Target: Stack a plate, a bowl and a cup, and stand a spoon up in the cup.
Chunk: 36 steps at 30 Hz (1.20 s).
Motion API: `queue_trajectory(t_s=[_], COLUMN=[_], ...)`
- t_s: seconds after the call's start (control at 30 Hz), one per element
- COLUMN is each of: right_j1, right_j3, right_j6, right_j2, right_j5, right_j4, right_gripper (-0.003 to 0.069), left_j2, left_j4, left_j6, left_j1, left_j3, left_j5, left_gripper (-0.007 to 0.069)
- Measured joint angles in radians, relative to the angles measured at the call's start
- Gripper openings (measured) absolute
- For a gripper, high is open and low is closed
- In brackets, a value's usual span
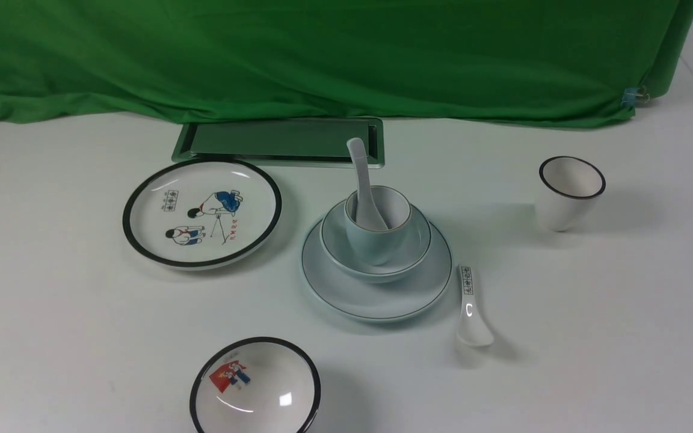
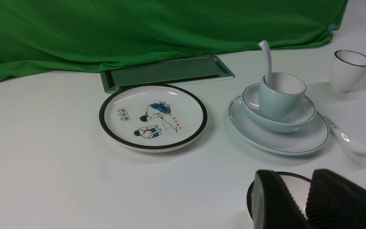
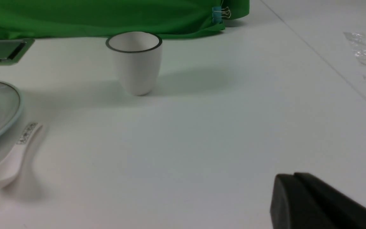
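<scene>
Stack built: plate (image 1: pixel 376 288), bowl (image 1: pixel 375 252), cup (image 1: pixel 378 231), spoon (image 1: pixel 363 186) standing in the cup, mid-table.

From largest to smallest, the risks I judge: a nudge to the plate would shift the whole pile; the cup sits loose in the bowl; the spoon, leaning on the cup's far-left rim, could tip out. The front view shows no arms. The left wrist view shows the left gripper (image 2: pixel 308 203) high above the table, partly hiding the near picture bowl (image 2: pixel 292 186), fingers slightly apart, holding nothing. The right wrist view shows only a dark edge of the right gripper (image 3: pixel 316 203), so I cannot tell its state.
</scene>
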<state>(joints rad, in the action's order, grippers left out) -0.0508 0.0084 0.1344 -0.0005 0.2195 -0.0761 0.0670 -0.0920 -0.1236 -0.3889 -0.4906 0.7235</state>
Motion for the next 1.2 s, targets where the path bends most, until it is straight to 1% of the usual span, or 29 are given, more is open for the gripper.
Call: queue_trajectory(t_s=[0.57, 0.67, 0.77, 0.83, 0.87, 0.93, 1.0, 1.1, 1.17, 1.2], right_j1=[0.000, 0.000, 0.000, 0.000, 0.000, 0.000, 0.000, 0.000, 0.000, 0.000], right_j3=[0.000, 0.000, 0.000, 0.000, 0.000, 0.000, 0.000, 0.000, 0.000, 0.000], right_j6=[0.000, 0.000, 0.000, 0.000, 0.000, 0.000, 0.000, 0.000, 0.000, 0.000], right_j2=[0.000, 0.000, 0.000, 0.000, 0.000, 0.000, 0.000, 0.000, 0.000, 0.000], right_j5=[0.000, 0.000, 0.000, 0.000, 0.000, 0.000, 0.000, 0.000, 0.001, 0.001], right_j4=[0.000, 0.001, 0.001, 0.001, 0.001, 0.001, 0.001, 0.001, 0.001, 0.001], right_gripper=[0.0071, 0.0071, 0.0073, 0.0078, 0.0083, 0.0088, 0.0093, 0.0101, 0.0105, 0.0106], left_j2=[0.000, 0.000, 0.000, 0.001, 0.001, -0.001, -0.007, -0.024, -0.041, -0.044], left_j4=[0.000, -0.001, 0.011, 0.053, 0.092, 0.144, 0.184, 0.202, 0.204, 0.204], left_j6=[0.000, 0.000, 0.000, 0.016, 0.035, 0.065, 0.084, 0.097, 0.099, 0.099], left_j1=[0.000, 0.000, 0.014, 0.066, 0.114, 0.174, 0.248, 0.342, 0.394, 0.399], left_j3=[0.001, 0.019, 0.047, 0.093, 0.123, 0.176, 0.242, 0.340, 0.404, 0.410], left_j5=[-0.003, -0.028, -0.084, -0.212, -0.294, -0.420, -0.522, -0.599, -0.605, -0.605], left_gripper=[0.0150, 0.0152, 0.0151, 0.0142, 0.0121, 0.0088, 0.0046, -0.0012, -0.0023, -0.0024])
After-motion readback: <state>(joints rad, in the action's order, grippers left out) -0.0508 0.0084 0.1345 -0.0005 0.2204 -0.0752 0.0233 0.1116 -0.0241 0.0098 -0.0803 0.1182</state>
